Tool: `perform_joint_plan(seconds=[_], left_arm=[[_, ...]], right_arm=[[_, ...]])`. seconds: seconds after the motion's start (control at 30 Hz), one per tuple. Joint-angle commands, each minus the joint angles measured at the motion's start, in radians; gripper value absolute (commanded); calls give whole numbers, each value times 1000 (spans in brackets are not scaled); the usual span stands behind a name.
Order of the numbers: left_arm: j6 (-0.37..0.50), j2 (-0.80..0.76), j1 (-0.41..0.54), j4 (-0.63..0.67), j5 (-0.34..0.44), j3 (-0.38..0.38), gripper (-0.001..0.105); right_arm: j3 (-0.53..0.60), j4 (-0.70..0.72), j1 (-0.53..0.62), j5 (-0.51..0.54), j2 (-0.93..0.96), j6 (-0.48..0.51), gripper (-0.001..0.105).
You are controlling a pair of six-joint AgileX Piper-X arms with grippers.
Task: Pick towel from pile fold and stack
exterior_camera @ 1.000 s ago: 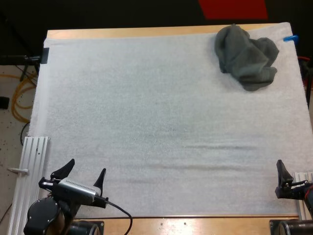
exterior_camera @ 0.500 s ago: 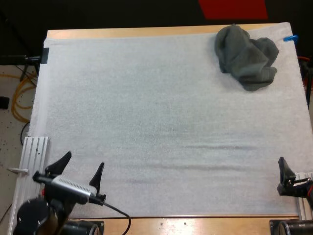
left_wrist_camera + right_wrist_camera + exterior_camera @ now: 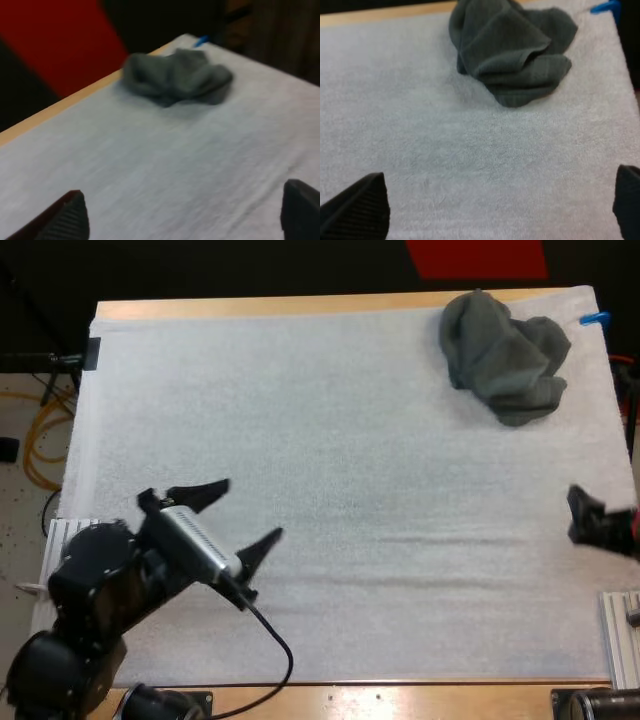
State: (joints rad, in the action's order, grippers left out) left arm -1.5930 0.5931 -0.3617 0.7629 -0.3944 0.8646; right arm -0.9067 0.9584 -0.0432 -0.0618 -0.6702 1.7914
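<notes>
Crumpled towel (image 3: pixel 505 358) lies well ahead of right gripper (image 3: pixel 497 200), far across from left gripper (image 3: pixel 250 508); both empty, fingers apart. Bring right over, pinch one raised edge, not the whole bunch.

No text, label or number can be read on the towel (image 3: pixel 503 358) or mat (image 3: pixel 330 440).
</notes>
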Motion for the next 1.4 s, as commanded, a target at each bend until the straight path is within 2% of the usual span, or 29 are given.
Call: perform_joint_plan(seconds=[0.0,0.13,0.27,0.4,0.67,0.87,1.07,1.17,1.23,1.27,1.33,1.37], left_arm=[[4,10,-23,-16,-10,7,75],[-3,47,-71,-19,-10,7,75],[-15,59,-73,-52,-10,7,75],[-82,59,-73,-117,-6,7,75],[-87,59,-73,-147,-6,7,75],[-87,59,-73,-147,-6,7,75],[-87,59,-73,-147,-6,7,75],[-87,59,-73,-147,-6,7,75],[-87,59,-73,-147,-6,7,75],[-87,59,-73,-147,-6,7,75],[-87,59,-73,-147,-6,7,75],[-87,59,-73,-147,-6,7,75]], right_arm=[[-16,-23,-1,-10,-38,-2,88],[-65,-112,-1,-10,-260,-11,88],[-109,-189,-1,-10,-449,-38,88],[-170,-291,-1,-1,-660,-107,88],[-302,-402,-1,7,-984,-246,88],[-380,-487,-1,6,-1148,-400,88],[-392,-591,-1,6,-1238,-618,86],[-394,-604,-1,6,-1276,-705,74],[-394,-604,-1,6,-1298,-762,52],[-394,-604,-1,6,-1301,-771,48],[-394,-604,-1,-12,-1306,-791,17],[-394,-604,-1,-14,-1306,-789,11]])
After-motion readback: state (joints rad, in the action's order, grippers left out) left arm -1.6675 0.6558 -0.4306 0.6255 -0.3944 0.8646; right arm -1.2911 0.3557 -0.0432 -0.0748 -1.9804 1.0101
